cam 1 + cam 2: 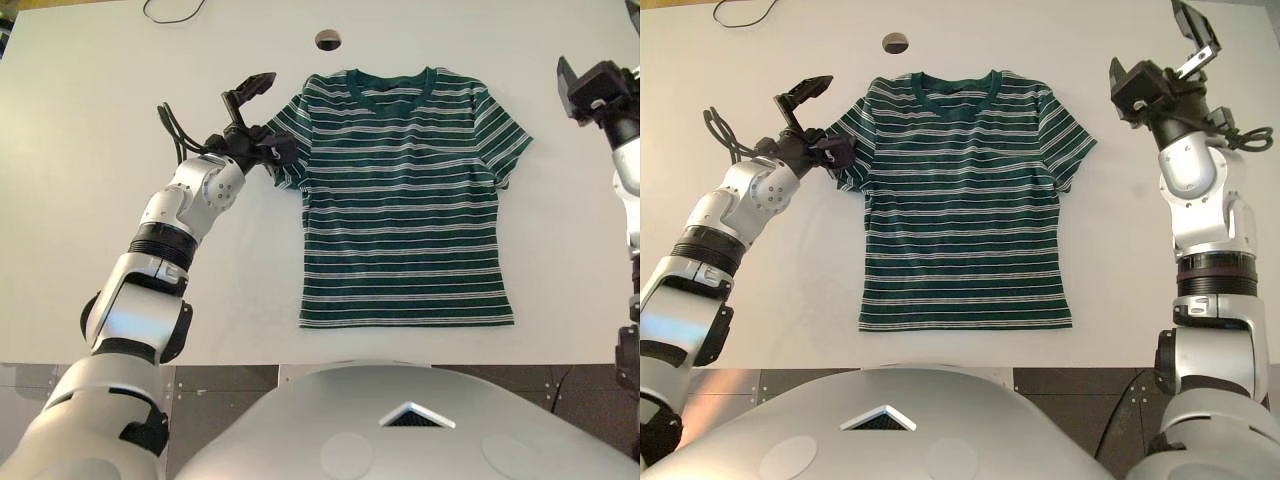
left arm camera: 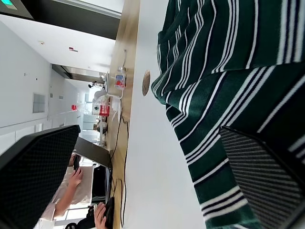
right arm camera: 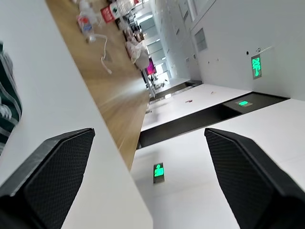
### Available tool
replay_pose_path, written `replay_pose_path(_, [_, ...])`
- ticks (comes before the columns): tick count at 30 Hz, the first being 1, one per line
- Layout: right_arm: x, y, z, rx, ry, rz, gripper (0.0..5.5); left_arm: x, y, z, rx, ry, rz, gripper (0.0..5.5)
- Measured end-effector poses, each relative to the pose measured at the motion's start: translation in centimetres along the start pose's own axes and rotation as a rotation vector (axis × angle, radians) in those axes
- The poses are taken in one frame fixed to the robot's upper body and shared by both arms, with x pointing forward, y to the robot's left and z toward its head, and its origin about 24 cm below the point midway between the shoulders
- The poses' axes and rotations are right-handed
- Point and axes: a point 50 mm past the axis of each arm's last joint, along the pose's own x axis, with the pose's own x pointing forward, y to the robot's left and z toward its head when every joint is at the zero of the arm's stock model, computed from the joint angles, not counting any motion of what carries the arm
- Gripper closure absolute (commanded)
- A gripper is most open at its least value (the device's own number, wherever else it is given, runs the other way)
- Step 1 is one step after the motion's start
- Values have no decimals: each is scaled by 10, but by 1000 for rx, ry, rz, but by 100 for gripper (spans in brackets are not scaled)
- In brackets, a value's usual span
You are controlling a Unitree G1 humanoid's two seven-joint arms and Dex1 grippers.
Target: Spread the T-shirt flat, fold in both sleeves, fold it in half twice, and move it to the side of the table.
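Note:
A dark green T-shirt with white stripes lies flat on the white table, face up, collar at the far side and both sleeves spread out. My left gripper is open at the left sleeve: one finger is raised above the table, the other rests at the sleeve's hem. In the left wrist view that lower finger lies against the striped cloth. My right gripper hangs open above the table, to the right of the right sleeve, holding nothing.
A round hole is set in the table just beyond the collar. A black cable loops over the far edge. Bare table lies on both sides of the shirt, and the front edge runs close below the hem.

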Motion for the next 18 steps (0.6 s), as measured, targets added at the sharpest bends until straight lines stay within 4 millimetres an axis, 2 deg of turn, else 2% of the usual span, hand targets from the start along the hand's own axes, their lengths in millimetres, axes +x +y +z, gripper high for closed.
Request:
replay_pose_path(1, [2,9,-1,6,8,47,124,-1,1,-1,-2,8,6,0])
replay_pose_path(4, [5,52,-15,37,95,212,124,-3,1,-4,-5,19,13,0])
replay_pose_path(6, [9,65,-23,46,147,256,124,-4,1,-5,-10,22,21,0])
replay_pose_path(9, [13,82,-21,58,148,308,124,-6,-1,-3,-20,22,31,0])
replay_pose_path(14, [8,83,-24,63,137,321,124,-11,-4,-2,-57,17,48,0])
replay_pose_path(18, [2,79,-36,59,178,335,124,-12,-5,-2,-66,22,52,0])
